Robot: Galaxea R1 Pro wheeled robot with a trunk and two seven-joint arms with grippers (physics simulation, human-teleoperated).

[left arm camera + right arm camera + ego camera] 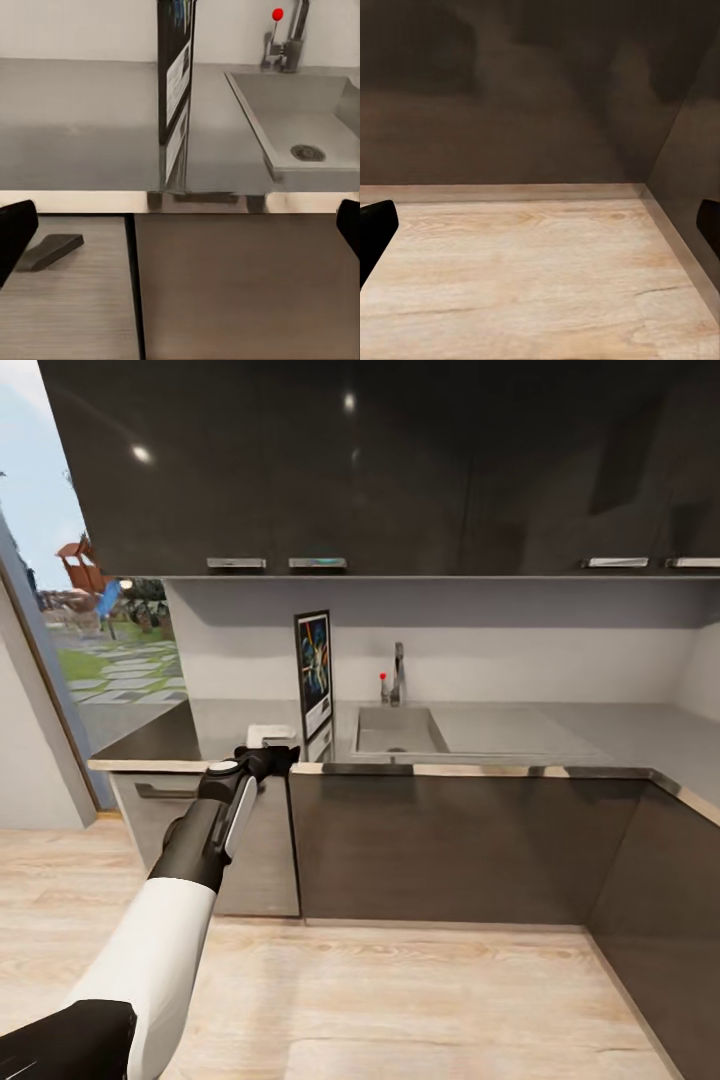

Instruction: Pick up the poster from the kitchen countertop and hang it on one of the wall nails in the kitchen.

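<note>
Poster (315, 672) upright near surface (500, 730) front edge, long axis vertical, straight ahead of left jaws (268, 752), parted and empty; right jaws (540, 225) parted too, farther off.

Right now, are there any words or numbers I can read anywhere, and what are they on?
None can be read.
The poster standing on the kitchen countertop has pale patches near its bottom that may be lettering: too blurred to read.
The cabinets, sink and tap carry no labels.
</note>
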